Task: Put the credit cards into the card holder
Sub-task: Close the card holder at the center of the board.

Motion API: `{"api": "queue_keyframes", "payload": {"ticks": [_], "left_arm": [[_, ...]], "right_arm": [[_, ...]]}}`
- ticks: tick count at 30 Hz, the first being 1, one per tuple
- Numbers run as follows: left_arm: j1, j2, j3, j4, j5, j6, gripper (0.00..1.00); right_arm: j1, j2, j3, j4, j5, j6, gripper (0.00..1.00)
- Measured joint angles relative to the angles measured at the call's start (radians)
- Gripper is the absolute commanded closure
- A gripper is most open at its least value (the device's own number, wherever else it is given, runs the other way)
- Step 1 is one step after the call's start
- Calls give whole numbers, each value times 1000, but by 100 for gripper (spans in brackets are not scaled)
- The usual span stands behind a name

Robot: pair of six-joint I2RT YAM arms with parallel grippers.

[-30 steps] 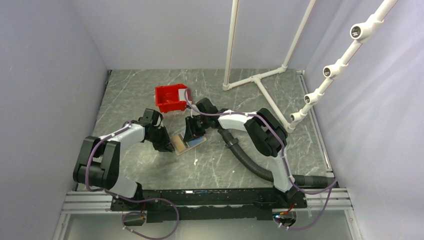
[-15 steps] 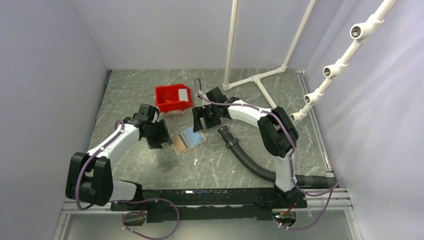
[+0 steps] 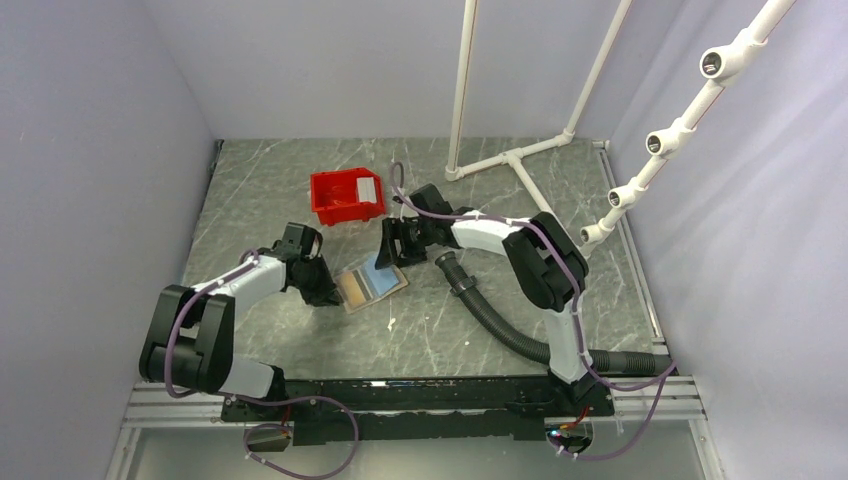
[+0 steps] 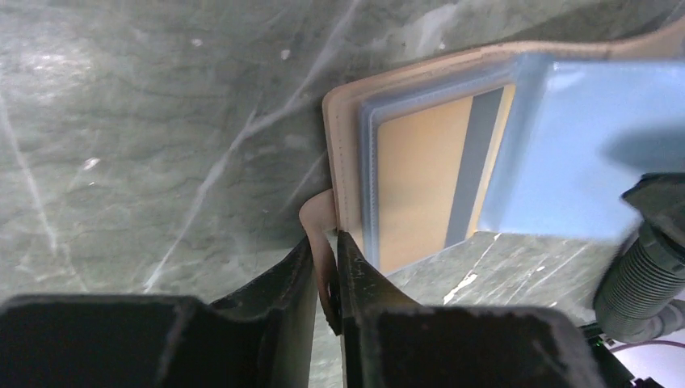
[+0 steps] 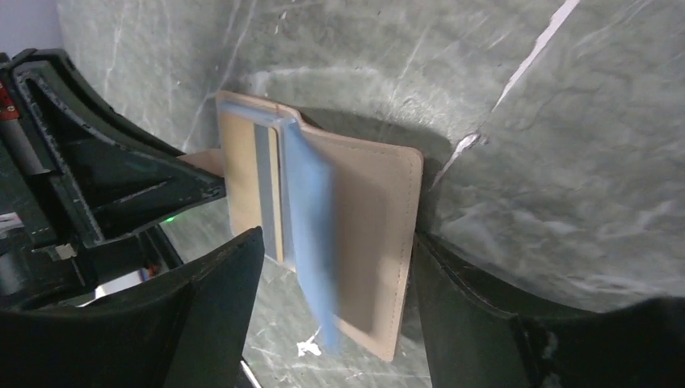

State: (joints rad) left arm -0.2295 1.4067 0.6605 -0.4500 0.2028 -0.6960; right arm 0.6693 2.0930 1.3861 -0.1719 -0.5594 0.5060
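The holder (image 3: pixel 372 287) lies flat near the middle of the tabletop (image 3: pixel 260 190). The bin (image 3: pixel 338 203) is at its 12 o'clock and stands apart from it.

The gold card (image 4: pixel 420 182) looks fully seated, lying flat inside the holder behind its front layer. I would count that one as done.

The blue card (image 4: pixel 582 137) is only partly in. It lies slanted over the holder's face, with one end at the pocket mouth and the rest sticking out toward 1 o'clock. In the right wrist view it is blurred, so I cannot tell how deep its edge sits.

A whitish card (image 3: pixel 367 188) leans inside the bin at its 3 o'clock wall, not yet fetched.

The left tool (image 4: pixel 325 279) is at the holder's 9 o'clock. Its jaws are nearly closed and pinch a thin tan flap at the holder's corner, pinning the holder down.

The right tool (image 5: pixel 335 242) is at the holder's 1 o'clock. Its jaws are spread wide, straddling the holder and the blue card, and seem to grip nothing.

By my judgement about a third is done. The blue card needs pushing home, then the whitish one must be brought over from the bin and put in.
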Motion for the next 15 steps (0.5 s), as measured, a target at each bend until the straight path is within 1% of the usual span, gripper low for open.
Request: {"api": "queue_keyframes", "payload": {"ticks": [5, 8, 10, 11, 14, 15], "left_arm": [[-13, 36, 6, 63, 39, -16, 86], [-41, 58, 9, 113, 57, -29, 87], [-62, 76, 14, 151, 72, -42, 86], [-71, 84, 16, 169, 81, -48, 84], [-80, 87, 16, 183, 89, -55, 81], [-81, 85, 16, 183, 89, -53, 82]], "right_arm": [[12, -41, -90, 85, -65, 91, 36], [38, -77, -109, 127, -111, 148, 35], [71, -101, -109, 173, -137, 179, 33], [90, -114, -109, 192, -150, 187, 32], [134, -158, -112, 219, -187, 193, 22], [137, -174, -119, 218, -187, 185, 21]]}}
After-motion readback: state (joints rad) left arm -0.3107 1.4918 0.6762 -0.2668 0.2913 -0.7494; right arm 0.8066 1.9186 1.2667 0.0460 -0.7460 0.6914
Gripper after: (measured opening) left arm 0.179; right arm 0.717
